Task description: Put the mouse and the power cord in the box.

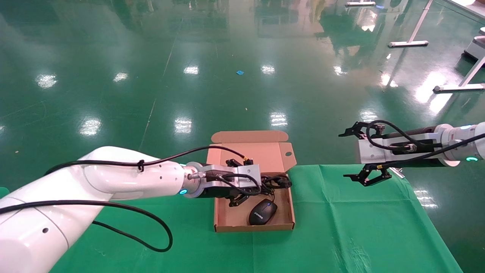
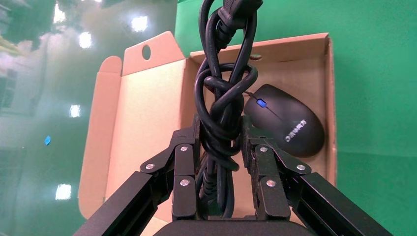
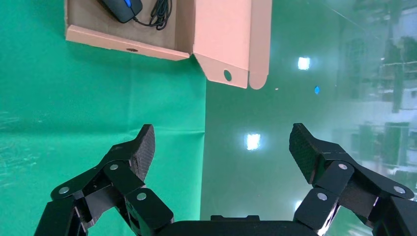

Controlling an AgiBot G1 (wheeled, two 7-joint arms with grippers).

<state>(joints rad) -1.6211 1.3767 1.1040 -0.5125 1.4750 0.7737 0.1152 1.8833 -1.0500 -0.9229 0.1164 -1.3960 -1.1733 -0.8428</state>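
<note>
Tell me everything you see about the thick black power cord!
The power cord is a thick, black, rubbery-looking cable, looped and knotted into a bundle with a chunky plug end. The left gripper pinches the bundle between its fingers, holding it above the open cardboard box, beside the mouse.

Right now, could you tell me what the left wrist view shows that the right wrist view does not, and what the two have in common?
Only the left wrist view shows the left gripper shut on the bundled power cord, held above the box, and the white lettering on the mouse.

Only the right wrist view shows the right gripper, open and holding nothing, at the edge of the green cloth, away from the box.

Both show the open cardboard box with its round-holed flap, the mouse lying inside it, and the green cloth beneath.
</note>
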